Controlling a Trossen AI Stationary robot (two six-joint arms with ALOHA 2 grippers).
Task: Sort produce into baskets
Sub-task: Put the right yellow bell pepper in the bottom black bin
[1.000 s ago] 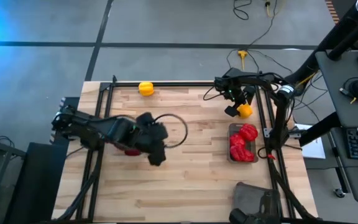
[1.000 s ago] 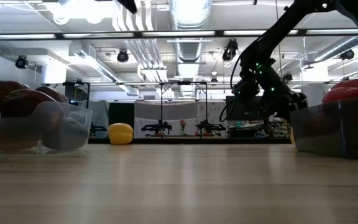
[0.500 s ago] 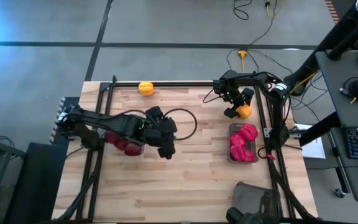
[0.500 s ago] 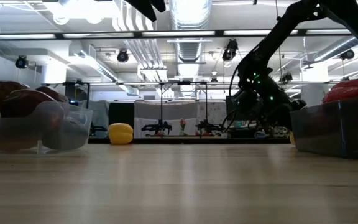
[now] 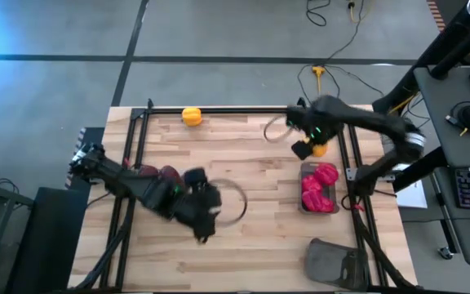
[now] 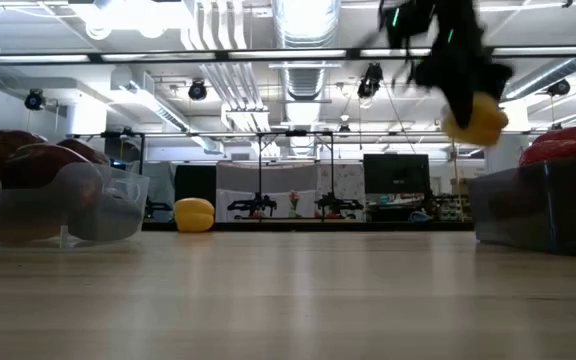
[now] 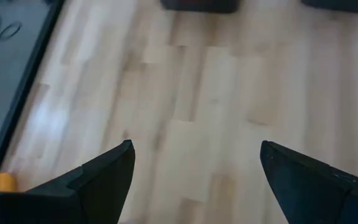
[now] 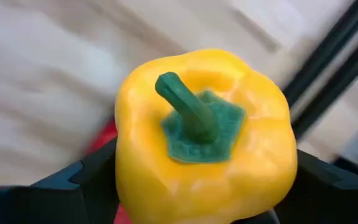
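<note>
A wooden table (image 5: 251, 237) is seen from above, with two dark arms reaching over it. The right gripper (image 5: 308, 145) is held near the far right corner, and a yellow pepper (image 5: 320, 149) is pinched between its fingers. In the right wrist view the pepper (image 8: 207, 137) fills the frame, green stem toward the camera, with a dark finger (image 8: 73, 186) pressed against each side. In the low view the pepper (image 6: 475, 118) is seen lifted well above the tabletop, under the blurred gripper (image 6: 448, 50).

Just in front of that gripper, along the right edge, a dark grey tray (image 5: 303, 168) is filled with bright red peppers (image 5: 319, 188). In the low view its dark wall (image 6: 538, 205) is seen at the right with red tops (image 6: 568, 148) showing over it.

The left gripper (image 5: 202, 214) is held over the middle of the table, left of centre. In the left wrist view its fingers (image 7: 104, 177) are spread wide over bare wood, with nothing between them.

On the left side a clear tray (image 6: 108, 205) holds dark maroon apples (image 6: 28, 165); from above these maroon apples (image 5: 160, 173) are partly covered by the left arm.

A second yellow pepper (image 5: 192, 116) lies alone at the far edge, well apart from both grippers. Another grey tray (image 5: 333, 260) sits at the near right edge.
</note>
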